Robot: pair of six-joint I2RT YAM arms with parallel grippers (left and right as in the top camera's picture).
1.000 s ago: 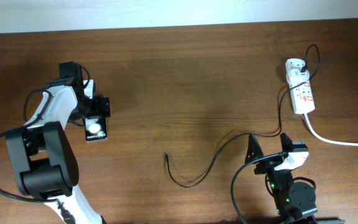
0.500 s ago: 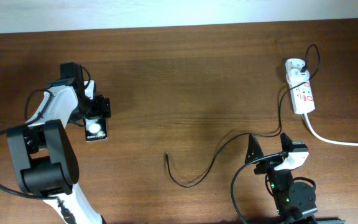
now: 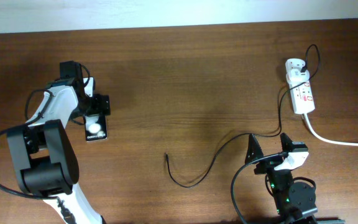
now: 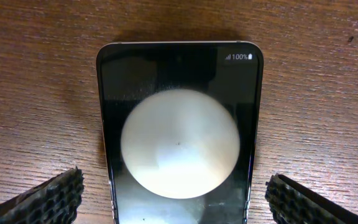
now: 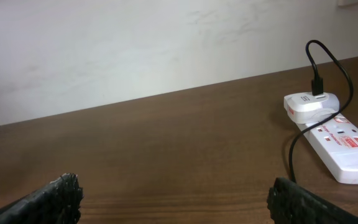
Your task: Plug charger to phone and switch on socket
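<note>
The phone point(image 3: 96, 128) lies flat on the wooden table at the left, its screen reflecting a white light spot. In the left wrist view the phone point(image 4: 179, 81) fills the middle and shows "100%" at its far end. My left gripper point(image 3: 94, 114) point(image 4: 176, 199) is open, with one jaw on each side of the phone's middle. The charger cable point(image 3: 219, 151) runs from its loose tip point(image 3: 166, 156) to the white adapter point(image 3: 295, 66), which is plugged into the socket strip point(image 3: 303, 96) point(image 5: 347, 146). My right gripper point(image 3: 269, 149) point(image 5: 176, 199) is open and empty, near the cable's middle.
The strip's thick white cord point(image 3: 337, 140) runs off the right edge. A pale wall point(image 5: 135, 43) rises behind the table's far edge. The adapter point(image 5: 312, 106) with its black cable loop shows at the right of the right wrist view.
My left gripper has shifted very slightly toward the far edge over the phone. The phone, the cable and the right arm have not moved.
</note>
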